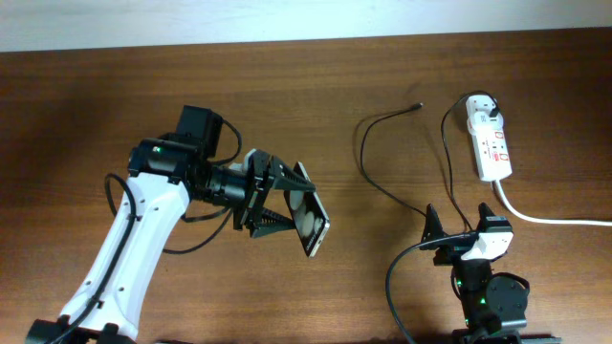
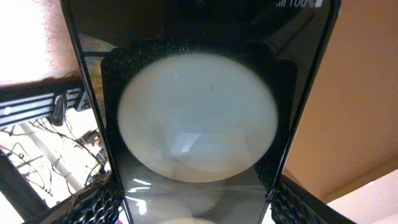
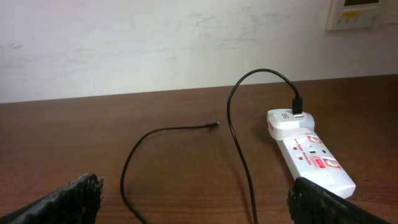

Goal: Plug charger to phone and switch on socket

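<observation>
Clamping the slick phone [image 1: 314,225], the left pincer [image 1: 292,203] needs a firm hold. The right pincer [image 1: 459,227] gapes wide. It should pinch the limp charger [image 1: 361,148] near its tip.

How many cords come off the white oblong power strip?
2. The thin black charger cable leaves the white plug at the white power strip's far end; the thick white cord exits its near end, running right.

We read only "100%" next to small signal bars, at the top right of the phone [image 2: 205,25] screen in the left wrist view; the red marks on the socket [image 3: 309,154] are too small for us to read
</observation>
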`<state>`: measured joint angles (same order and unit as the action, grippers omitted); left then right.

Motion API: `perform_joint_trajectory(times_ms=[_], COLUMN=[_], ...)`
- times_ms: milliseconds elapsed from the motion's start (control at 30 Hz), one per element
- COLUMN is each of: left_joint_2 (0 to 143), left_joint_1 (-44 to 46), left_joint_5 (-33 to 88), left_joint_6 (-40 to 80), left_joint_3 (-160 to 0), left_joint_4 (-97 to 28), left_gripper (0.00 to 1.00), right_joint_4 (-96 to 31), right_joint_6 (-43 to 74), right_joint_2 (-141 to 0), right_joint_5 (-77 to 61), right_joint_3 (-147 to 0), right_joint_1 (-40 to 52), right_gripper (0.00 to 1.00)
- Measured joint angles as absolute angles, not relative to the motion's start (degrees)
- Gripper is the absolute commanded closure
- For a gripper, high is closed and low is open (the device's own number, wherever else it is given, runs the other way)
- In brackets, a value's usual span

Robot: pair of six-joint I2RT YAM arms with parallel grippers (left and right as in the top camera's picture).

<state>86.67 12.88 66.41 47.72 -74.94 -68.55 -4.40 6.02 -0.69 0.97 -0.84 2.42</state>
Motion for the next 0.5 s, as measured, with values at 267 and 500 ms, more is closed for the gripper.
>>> perform_joint_trajectory(times_ms=[267, 500], left_joint_2=[86.67, 86.67], left_joint_1=[12.88, 12.88], left_joint_5=[59.9, 56.03], left_joint_6=[38.68, 25.1], left_joint_3=[-74.87, -74.87], left_joint_4=[-64.2, -64.18], left_gripper=[0.41, 0.41], right_joint_4=[-4.4, -4.43], right_joint_6=[6.07, 6.02], right_joint_2=[-0.69, -0.69], right_joint_5=[0.97, 0.95], right_joint_3=[-0.84, -0.84], right_joint_1=[2.42, 2.42], right_gripper=[0.01, 0.01])
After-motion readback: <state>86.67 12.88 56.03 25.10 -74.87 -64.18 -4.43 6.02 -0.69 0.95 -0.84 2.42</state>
